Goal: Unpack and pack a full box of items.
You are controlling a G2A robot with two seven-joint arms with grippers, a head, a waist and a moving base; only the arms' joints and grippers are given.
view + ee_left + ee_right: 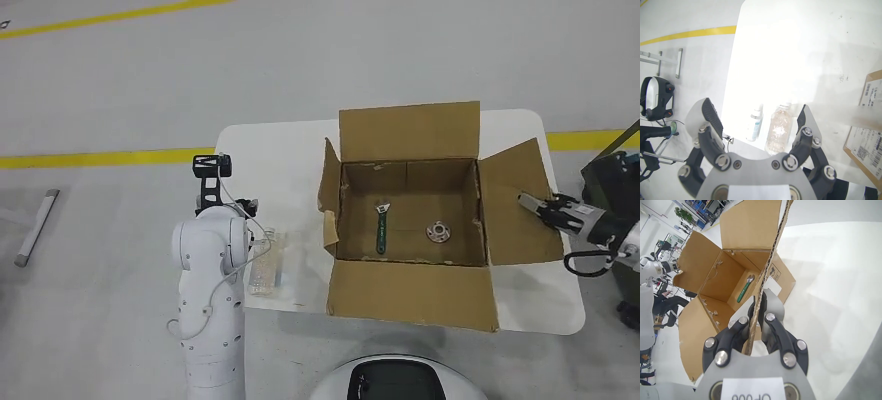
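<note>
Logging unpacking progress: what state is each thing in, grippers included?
box: open, flaps spread.
wrench: flat on the box floor.
round metal part: on the box floor, apart from the wrench.
clear bottle: lying on the table.
spray bottle: lying beside it.
left gripper: open, empty.
right gripper: shut on a box flap.

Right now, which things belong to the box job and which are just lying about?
Job:
- box, with wrench and metal ring inside
- clear bottle and spray bottle on the table, likely unpacked
- right gripper, shut on a box flap
- left gripper, open

Lying about:
- black-and-white device on the floor
- metal bar on the floor
- yellow line
</note>
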